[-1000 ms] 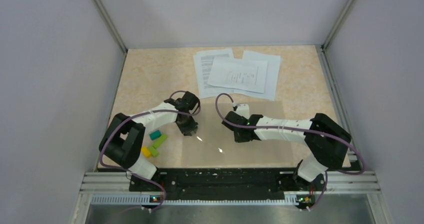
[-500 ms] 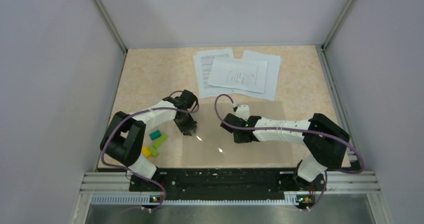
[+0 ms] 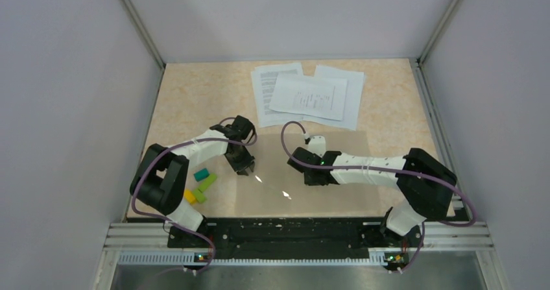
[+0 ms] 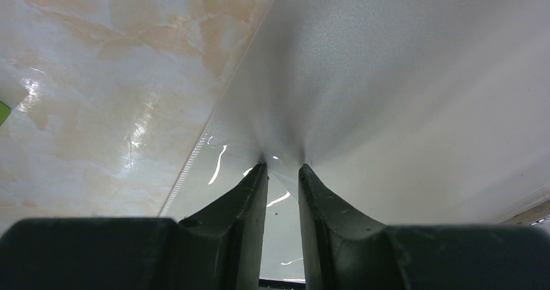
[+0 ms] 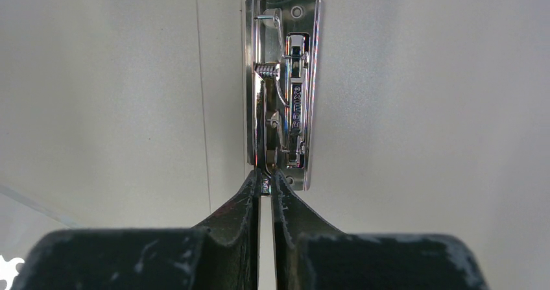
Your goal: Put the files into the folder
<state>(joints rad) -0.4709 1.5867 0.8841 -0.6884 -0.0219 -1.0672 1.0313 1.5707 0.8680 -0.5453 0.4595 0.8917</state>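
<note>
The surface (image 3: pixel 194 95) is a speckled beige and peach stone-look top, glossy enough that overhead light leaves white glints (image 4: pixel 139 134) on it in the left wrist view. A plain pale grey back wall (image 3: pixel 292 17), left wall (image 3: pixel 65 121) and right wall (image 3: pixel 499 121) close it in, joined by slanting metal corner posts (image 3: pixel 137 25). A ribbed aluminium rail (image 3: pixel 139 235) runs along the near edge, with a grey metal ledge (image 3: pixel 298 276) below it.

print on files (image 3: pixel 305 95) too small to read, clip's (image 5: pixel 283 89) near end behind right fingers (image 5: pixel 241 220)
</note>
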